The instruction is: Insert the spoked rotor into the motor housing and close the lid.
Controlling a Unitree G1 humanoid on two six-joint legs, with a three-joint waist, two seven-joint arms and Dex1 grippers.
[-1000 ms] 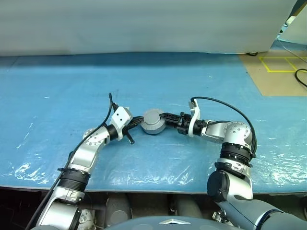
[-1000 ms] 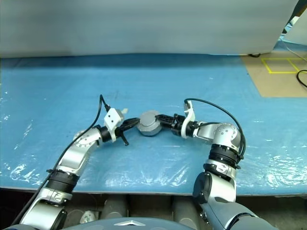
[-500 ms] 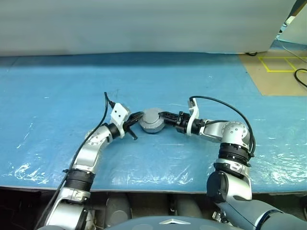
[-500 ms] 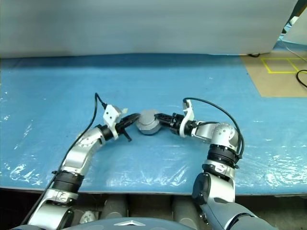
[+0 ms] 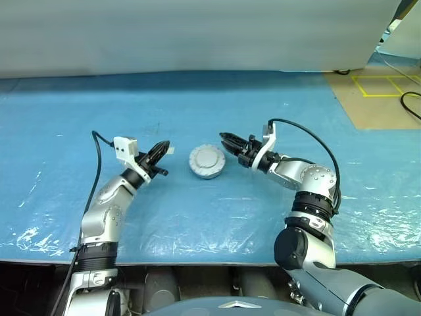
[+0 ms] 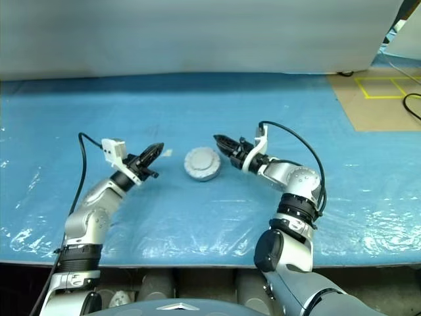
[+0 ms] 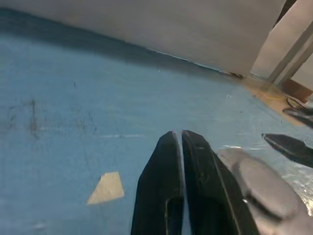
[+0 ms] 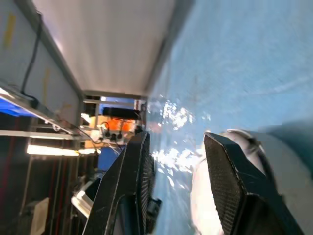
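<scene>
The motor housing (image 5: 208,173) lies flat on the blue table, with the lid (image 5: 207,158) shut on top, plain grey face up. The spoked rotor is hidden. My left gripper (image 5: 162,147) hovers a short way to the left of the housing, pointing past its far side, its fingers (image 7: 166,196) pressed together with nothing between them. My right gripper (image 5: 225,137) hangs just to the right of the housing, apart from it, its fingers (image 8: 230,181) spread and holding nothing. The housing (image 7: 259,183) shows past the left fingers, with the right gripper's tip (image 7: 288,147) beyond it.
The blue table (image 5: 210,217) is covered in a crinkled plastic sheet. A small pale scrap (image 7: 106,187) lies on it by the left fingertips. A grey wall (image 5: 197,33) runs behind the table. Brown floor with yellow tape (image 5: 381,92) lies at the back right.
Both grippers have drawn away from the housing, the left one well to the left, the right one back and up. The housing now lies alone on the table.
</scene>
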